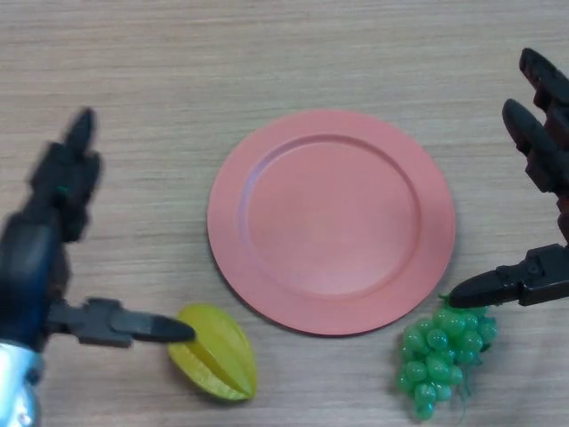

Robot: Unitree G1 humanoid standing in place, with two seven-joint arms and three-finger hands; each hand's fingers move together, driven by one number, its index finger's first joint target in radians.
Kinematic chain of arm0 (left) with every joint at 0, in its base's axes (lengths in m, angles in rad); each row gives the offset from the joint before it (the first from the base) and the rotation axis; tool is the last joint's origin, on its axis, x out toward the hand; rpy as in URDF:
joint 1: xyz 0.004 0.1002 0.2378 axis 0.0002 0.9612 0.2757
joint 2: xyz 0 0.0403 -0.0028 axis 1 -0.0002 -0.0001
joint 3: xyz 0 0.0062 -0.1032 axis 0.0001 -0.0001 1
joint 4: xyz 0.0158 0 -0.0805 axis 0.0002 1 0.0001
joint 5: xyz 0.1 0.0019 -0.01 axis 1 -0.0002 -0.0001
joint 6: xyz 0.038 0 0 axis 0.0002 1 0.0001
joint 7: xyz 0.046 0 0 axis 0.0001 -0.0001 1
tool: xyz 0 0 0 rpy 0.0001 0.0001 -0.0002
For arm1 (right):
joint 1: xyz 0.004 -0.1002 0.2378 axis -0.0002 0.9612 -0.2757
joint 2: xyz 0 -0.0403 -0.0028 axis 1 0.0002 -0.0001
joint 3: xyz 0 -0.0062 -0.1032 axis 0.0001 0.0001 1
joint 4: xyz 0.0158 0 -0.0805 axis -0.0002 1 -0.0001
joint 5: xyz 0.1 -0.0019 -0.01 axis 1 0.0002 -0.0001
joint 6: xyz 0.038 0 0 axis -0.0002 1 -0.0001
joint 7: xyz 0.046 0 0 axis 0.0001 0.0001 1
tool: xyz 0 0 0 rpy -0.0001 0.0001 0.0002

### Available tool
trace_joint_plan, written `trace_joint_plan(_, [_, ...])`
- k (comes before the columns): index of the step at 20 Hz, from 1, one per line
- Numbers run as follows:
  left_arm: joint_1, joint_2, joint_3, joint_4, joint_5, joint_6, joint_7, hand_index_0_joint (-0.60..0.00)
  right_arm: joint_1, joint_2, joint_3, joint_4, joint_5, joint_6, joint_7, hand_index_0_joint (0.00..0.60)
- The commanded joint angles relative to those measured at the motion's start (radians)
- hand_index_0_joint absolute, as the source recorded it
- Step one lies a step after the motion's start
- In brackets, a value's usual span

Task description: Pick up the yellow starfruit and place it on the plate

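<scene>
Head view, looking down on a wooden table [267, 53]. Pink plate [331, 221] at centre, lying flat and bare. Yellow starfruit [216, 363] at about seven o'clock from the plate, just off the rim, apart from it, resting on its side with ridges running lengthwise. Bunch of green grapes [442, 354] at about five o'clock from the plate, close against the rim.

Left hand [67, 258] at nine o'clock in the frame, spread wide — fingers pointing up toward twelve, thumb stretched out toward three, its tip at the top edge of the starfruit, touching or only near it; cannot tell which. Nothing held. Right hand [542, 205] at three o'clock, likewise spread wide and holding nothing, thumb tip over the top of the grapes.

Judged from shape and sheen: likely a light, stiff, hollow toy fruit, smooth and a little slippery, prone to roll or skid on its ridges if nudged from one side. Best taken across the middle, thumb on one flank and fingers on the opposite one, seated in the grooves between ridges rather than on the sharp crests — less chance of squirting out. Pick not yet made; short carry to the plate toward one o'clock.
</scene>
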Motion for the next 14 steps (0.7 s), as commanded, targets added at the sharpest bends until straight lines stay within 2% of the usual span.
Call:
trace_joint_plan(1, [0.028,-0.009,0.001,-0.067,0.031,-0.143,0.029,0.0,-0.034,-0.028,-0.034,-0.047,-0.028,-0.15,-0.025,0.0])
trace_joint_plan(2, [0.038,-0.012,-0.008,-0.073,0.031,-0.136,0.033,0.0,-0.036,-0.028,-0.035,-0.045,-0.025,-0.15,-0.025,0.0])
trace_joint_plan(3, [0.051,-0.023,-0.042,-0.079,0.033,-0.13,0.084,0.0,-0.037,-0.028,-0.031,-0.043,-0.028,-0.153,-0.026,0.0])
trace_joint_plan(4, [0.058,-0.025,-0.055,-0.083,0.042,-0.13,0.098,0.0,-0.039,-0.029,-0.03,-0.045,-0.03,-0.15,-0.026,0.0])
trace_joint_plan(6, [0.086,-0.028,-0.107,-0.078,0.101,-0.181,0.172,0.0,-0.041,-0.026,-0.024,-0.041,-0.031,-0.153,-0.021,0.0])
trace_joint_plan(7, [0.096,-0.029,-0.136,-0.068,0.147,-0.219,0.236,0.0,-0.033,-0.025,-0.02,-0.043,-0.034,-0.154,-0.013,0.0])
trace_joint_plan(8, [0.102,-0.029,-0.144,-0.066,0.163,-0.226,0.25,0.0,-0.032,-0.025,-0.019,-0.042,-0.036,-0.154,-0.01,0.0])
trace_joint_plan(11, [0.12,-0.029,-0.196,-0.009,0.261,-0.289,0.365,0.0,-0.038,-0.025,-0.022,-0.054,-0.031,-0.136,-0.012,0.0])
trace_joint_plan(14, [0.127,-0.026,-0.229,0.038,0.315,-0.319,0.43,0.0,-0.03,-0.023,-0.023,-0.059,-0.027,-0.14,-0.011,0.0])
